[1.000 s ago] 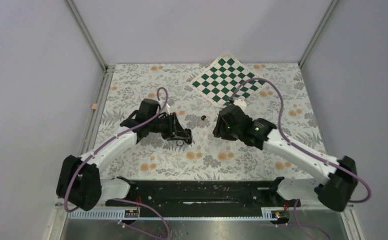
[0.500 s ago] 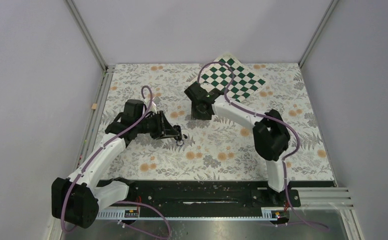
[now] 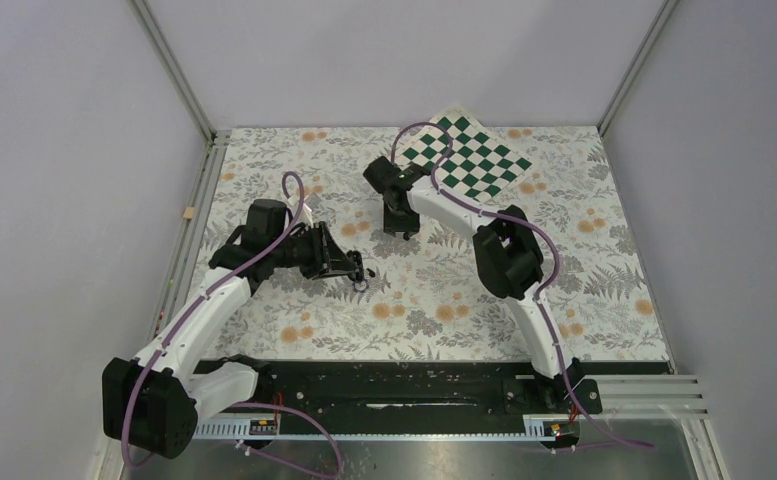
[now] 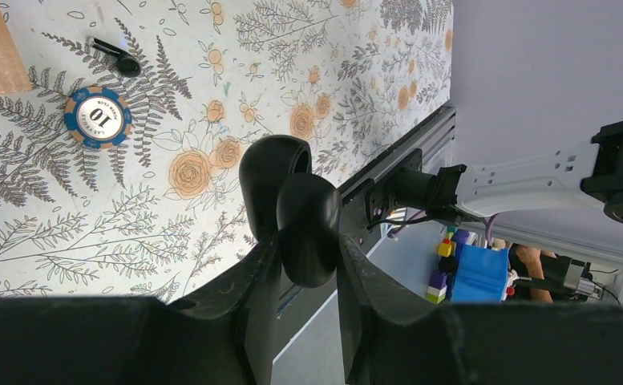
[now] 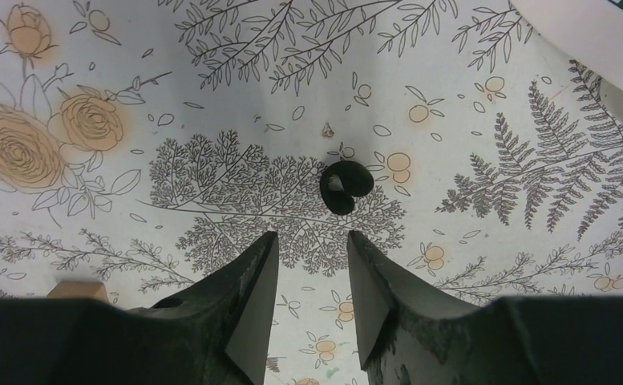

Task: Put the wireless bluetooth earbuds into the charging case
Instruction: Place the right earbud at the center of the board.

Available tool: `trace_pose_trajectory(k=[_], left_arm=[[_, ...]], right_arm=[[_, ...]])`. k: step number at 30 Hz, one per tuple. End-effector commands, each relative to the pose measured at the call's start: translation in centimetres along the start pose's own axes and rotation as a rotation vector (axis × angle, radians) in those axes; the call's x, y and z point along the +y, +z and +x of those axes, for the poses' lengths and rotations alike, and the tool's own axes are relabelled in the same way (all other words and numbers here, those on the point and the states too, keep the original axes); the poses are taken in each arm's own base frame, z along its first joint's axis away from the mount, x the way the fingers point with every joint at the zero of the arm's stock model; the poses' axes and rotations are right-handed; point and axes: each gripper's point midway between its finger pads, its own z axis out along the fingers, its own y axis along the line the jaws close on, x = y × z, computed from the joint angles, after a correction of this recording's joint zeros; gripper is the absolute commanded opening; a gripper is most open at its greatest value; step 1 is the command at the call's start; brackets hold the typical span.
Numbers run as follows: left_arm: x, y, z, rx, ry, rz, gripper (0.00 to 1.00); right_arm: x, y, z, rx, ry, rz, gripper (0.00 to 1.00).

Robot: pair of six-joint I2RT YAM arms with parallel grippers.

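Observation:
My left gripper [image 4: 308,241] is shut on the charging case [image 4: 292,200], a black rounded oval with its lid hinged open, held above the floral cloth. In the top view this gripper [image 3: 357,266] is left of centre. My right gripper [image 5: 312,235] is open and points down at the cloth with nothing between its fingers. One glossy black earbud [image 5: 345,187] lies just beyond its fingertips. In the top view that bud shows just at the front edge of the right gripper [image 3: 401,226]. Another small black earbud [image 4: 123,62] lies on the cloth past the left gripper.
A blue and white poker chip [image 4: 98,117] lies near the left gripper, also visible from above as the chip [image 3: 361,285]. A green and white chessboard mat [image 3: 464,155] lies at the back, its curled edge [image 5: 604,48] close to the right gripper. A tan strip [image 5: 74,289] lies beside the right fingers.
The right arm swung from centre-right to the far middle, by the chessboard mat, its gripper now over the earbud. The left arm drew slightly left with the case.

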Motion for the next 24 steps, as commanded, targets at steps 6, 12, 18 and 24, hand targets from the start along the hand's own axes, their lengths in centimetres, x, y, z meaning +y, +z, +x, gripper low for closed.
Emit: trace_pose_trajectory(k=[6,12,18,24], left_arm=[[-1.5,-0.4,-1.0,-0.029,0.047,0.059,0.00],[-1.7,-0.6,-1.1,-0.036,0.051,0.065,0.00],[-1.9,-0.4,-1.1,-0.032,0.047,0.079,0.00],[-2.2,-0.4,-1.2,-0.032,0.047,0.094,0.00]], right_arm=[[-1.5,1.3,-0.5,0.045,-0.009,0.069,0.42],[-2.1,1.9,-0.4,0.062,0.002,0.074,0.36],[-2.7,1.8,-0.1,0.068,-0.007,0.070,0.33],[-2.8,2.2,0.4,0.093,0.016,0.039,0.28]])
